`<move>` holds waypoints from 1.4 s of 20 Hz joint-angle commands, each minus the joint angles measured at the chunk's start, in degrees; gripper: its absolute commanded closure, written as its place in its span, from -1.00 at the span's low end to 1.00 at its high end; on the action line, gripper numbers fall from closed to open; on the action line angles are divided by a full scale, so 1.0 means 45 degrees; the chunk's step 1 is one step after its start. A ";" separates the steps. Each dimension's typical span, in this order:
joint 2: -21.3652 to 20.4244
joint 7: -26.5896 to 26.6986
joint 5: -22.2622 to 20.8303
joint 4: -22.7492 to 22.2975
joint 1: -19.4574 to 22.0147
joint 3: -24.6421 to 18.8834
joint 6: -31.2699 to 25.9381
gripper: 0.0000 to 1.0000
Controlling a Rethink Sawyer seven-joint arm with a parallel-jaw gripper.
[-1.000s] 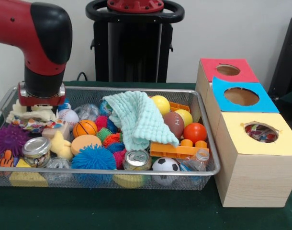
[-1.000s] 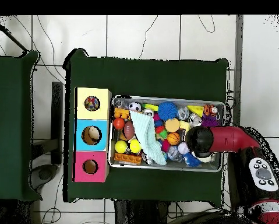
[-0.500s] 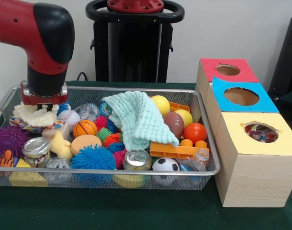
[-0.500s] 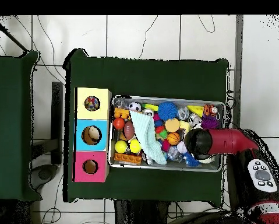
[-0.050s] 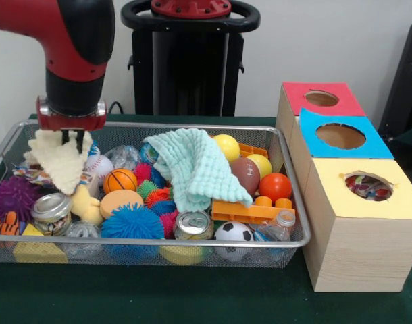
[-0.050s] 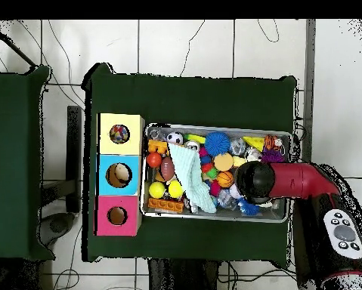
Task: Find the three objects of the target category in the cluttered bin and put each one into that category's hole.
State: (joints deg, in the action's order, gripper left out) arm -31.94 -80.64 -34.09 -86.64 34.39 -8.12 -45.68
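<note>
My gripper [image 5: 71, 140] is shut on a cream cloth [image 5: 61, 164], which hangs from it above the left end of the wire bin [image 5: 192, 126]. The cloth's lower tip reaches down to the toys below. In the overhead view the arm's black head [image 6: 255, 181] covers the gripper and the cloth. A mint green cloth [image 5: 196, 165] lies draped over the middle of the bin [image 6: 190, 177]. Beside the bin stand three wooden boxes with round holes: a red top [image 5: 321, 99], a blue top [image 5: 340, 135] and a yellow top [image 5: 368, 187].
Under the held cloth lie a baseball [image 5: 96, 163], a small basketball [image 5: 119, 180], a purple spiky ball [image 5: 13, 196] and a jar [image 5: 51, 210]. Further right are a blue spiky ball [image 5: 132, 223], a can [image 5: 193, 225], an orange brick [image 5: 250, 212] and several balls.
The arm has risen and shifted slightly right in the front view, pulling the cream cloth up so it now hangs from the gripper, its lower tip still on the toys.
</note>
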 commanded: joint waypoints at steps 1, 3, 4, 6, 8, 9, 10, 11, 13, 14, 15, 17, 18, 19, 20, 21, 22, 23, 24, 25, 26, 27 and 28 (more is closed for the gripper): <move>-0.1404 -0.0879 0.2420 -0.1147 -0.0446 -0.1493 -0.1842 1.00; -0.1453 -0.1401 0.2804 -0.1126 -0.0686 -0.1404 -0.1418 1.00; -0.1379 -0.1534 0.2991 -0.0999 -0.0840 -0.1327 -0.1416 1.00; -0.1138 -0.1625 0.3297 -0.0707 -0.1120 -0.1180 -0.1776 1.00; -0.0931 -0.1654 0.3481 -0.0587 -0.1346 -0.1042 -0.1820 1.00; -0.0908 -0.1697 0.3590 -0.0670 -0.1438 -0.0969 -0.1731 1.00; -0.0857 -0.1778 0.3691 -0.0697 -0.1530 -0.0891 -0.1627 1.00; -0.0806 -0.1859 0.3791 -0.0725 -0.1622 -0.0813 -0.1523 1.00; -0.0650 -0.2092 0.3959 -0.0799 -0.1781 -0.0657 -0.1142 1.00; -0.0560 -0.2215 0.4022 -0.0825 -0.1853 -0.0542 -0.1036 1.00; -0.0450 -0.2355 0.4087 -0.0886 -0.1950 -0.0465 -0.0843 1.00; -0.0239 -0.2598 0.4169 -0.0907 -0.2102 -0.0310 -0.0577 1.00; -0.0191 -0.2700 0.4227 -0.0930 -0.2151 -0.0235 -0.0477 1.00; -0.0151 -0.2850 0.4272 -0.0915 -0.2258 -0.0112 -0.0451 1.00; -0.0142 -0.3078 0.4320 -0.0878 -0.2358 0.0065 -0.0423 1.00; -0.0128 -0.3038 0.4497 -0.0908 -0.2451 0.0212 -0.0291 -1.00; -0.0157 -0.3019 0.4523 -0.0974 -0.2421 0.0195 -0.0146 -1.00; -0.0187 -0.2999 0.4548 -0.1039 -0.2391 0.0178 -0.0001 -1.00; -0.0216 -0.2980 0.4574 -0.1104 -0.2361 0.0161 0.0144 -1.00; -0.0250 -0.2937 0.4499 -0.1113 -0.2363 0.0199 0.0490 -1.00; -0.0283 -0.2813 0.4454 -0.1070 -0.2282 0.0167 0.0826 -1.00; -0.0317 -0.2689 0.4408 -0.1028 -0.2200 0.0134 0.1163 -1.00; -0.0396 -0.2549 0.4359 -0.1038 -0.2121 0.0084 0.1411 -1.00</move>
State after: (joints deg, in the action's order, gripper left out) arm -35.16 -80.68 -15.79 -87.49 23.52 -7.98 -46.88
